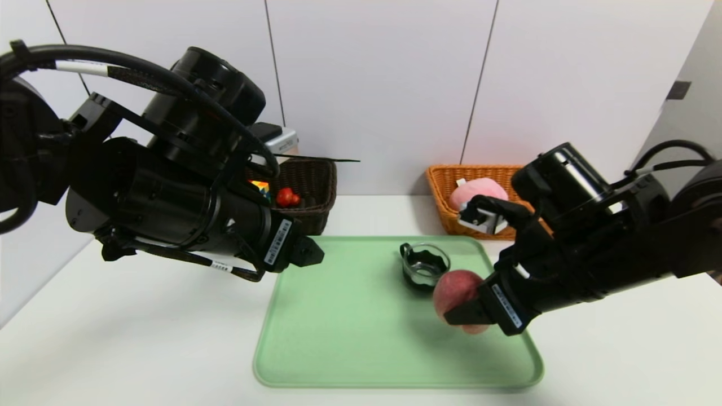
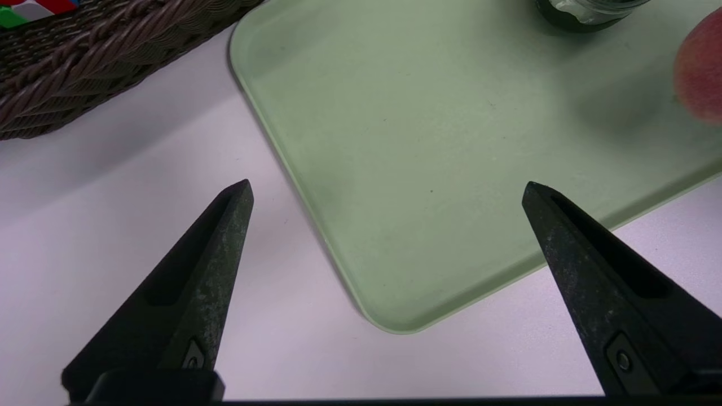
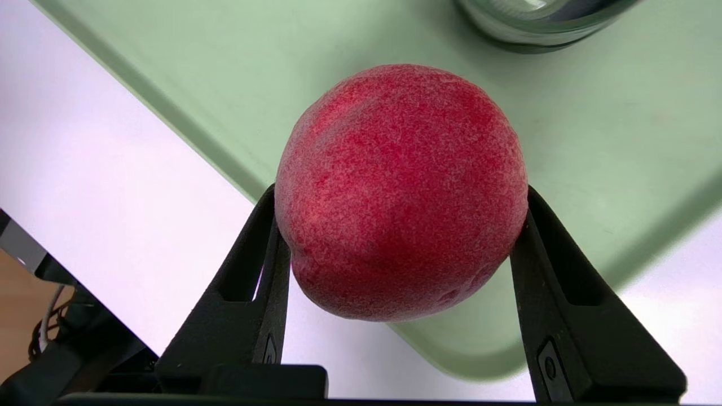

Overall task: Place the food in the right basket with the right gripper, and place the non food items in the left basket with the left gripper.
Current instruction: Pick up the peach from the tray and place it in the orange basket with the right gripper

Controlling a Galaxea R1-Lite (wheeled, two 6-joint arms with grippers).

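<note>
A red peach (image 1: 457,293) (image 3: 400,192) hangs just above the right side of the green tray (image 1: 350,332), and my right gripper (image 1: 459,307) (image 3: 400,194) is shut on it, one black finger on each flank. A small glass jar with a black base (image 1: 424,266) (image 3: 536,22) stands on the tray just behind the peach. My left gripper (image 1: 310,254) (image 2: 386,189) hovers open and empty over the tray's near left corner (image 2: 395,316). The dark brown left basket (image 1: 310,186) (image 2: 84,56) and the orange right basket (image 1: 445,180) stand at the back.
The left basket holds a red item (image 1: 287,197) and a multicoloured cube (image 1: 259,186). A pink round item (image 1: 479,192) lies in the right basket. White tabletop (image 1: 141,338) surrounds the tray, with a wall close behind the baskets.
</note>
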